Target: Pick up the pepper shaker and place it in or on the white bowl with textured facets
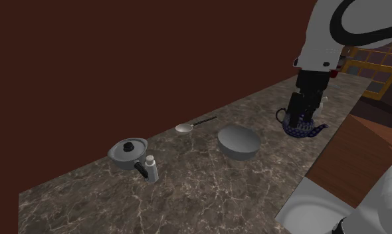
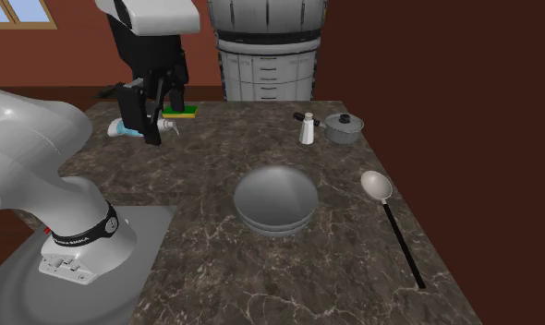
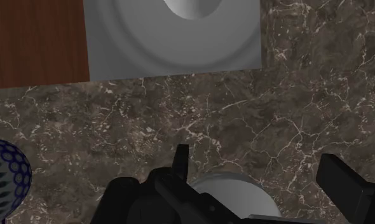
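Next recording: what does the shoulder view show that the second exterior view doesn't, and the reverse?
Shoulder, not second exterior: a dark blue patterned teapot beside the gripper, and a yellow-framed grid past the counter's end.
Second exterior, not shoulder: a green and yellow sponge behind the gripper, a white cabinet, and a pale blue thing by the gripper, perhaps that teapot; I cannot tell.
Both: counter, shaker, lidded pot, spoon, bowl, and the gripper, open.
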`<state>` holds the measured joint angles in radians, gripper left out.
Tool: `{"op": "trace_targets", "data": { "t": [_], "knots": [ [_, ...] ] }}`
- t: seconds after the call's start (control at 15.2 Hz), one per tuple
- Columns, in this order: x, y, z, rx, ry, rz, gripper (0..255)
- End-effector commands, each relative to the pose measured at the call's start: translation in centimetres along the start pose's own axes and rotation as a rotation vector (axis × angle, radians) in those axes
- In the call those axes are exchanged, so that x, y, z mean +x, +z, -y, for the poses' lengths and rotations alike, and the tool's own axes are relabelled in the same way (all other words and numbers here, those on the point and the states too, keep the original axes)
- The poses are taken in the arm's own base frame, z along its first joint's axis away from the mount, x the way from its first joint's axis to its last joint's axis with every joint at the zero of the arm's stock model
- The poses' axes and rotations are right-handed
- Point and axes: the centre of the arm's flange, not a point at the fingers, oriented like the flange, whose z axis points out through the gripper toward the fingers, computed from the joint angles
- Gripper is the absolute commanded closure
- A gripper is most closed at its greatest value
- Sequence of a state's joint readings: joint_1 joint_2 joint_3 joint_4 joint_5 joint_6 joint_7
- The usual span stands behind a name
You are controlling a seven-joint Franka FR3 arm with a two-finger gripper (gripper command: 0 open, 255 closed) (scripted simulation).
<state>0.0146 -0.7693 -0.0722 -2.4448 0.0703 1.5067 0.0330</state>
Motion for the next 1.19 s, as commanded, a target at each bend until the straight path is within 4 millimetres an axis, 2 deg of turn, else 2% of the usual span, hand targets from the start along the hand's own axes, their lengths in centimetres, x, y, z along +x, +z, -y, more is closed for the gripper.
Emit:
{"op": "trace_targets", "data": {
  "t": [0.0,1.12],
  "knots": [
    [0.0,0.0,0.0,0.000,0.000,0.000,0],
    [11.4,7.1,16.9,0.002,-0.033,-0.103,0]
  ]
}}
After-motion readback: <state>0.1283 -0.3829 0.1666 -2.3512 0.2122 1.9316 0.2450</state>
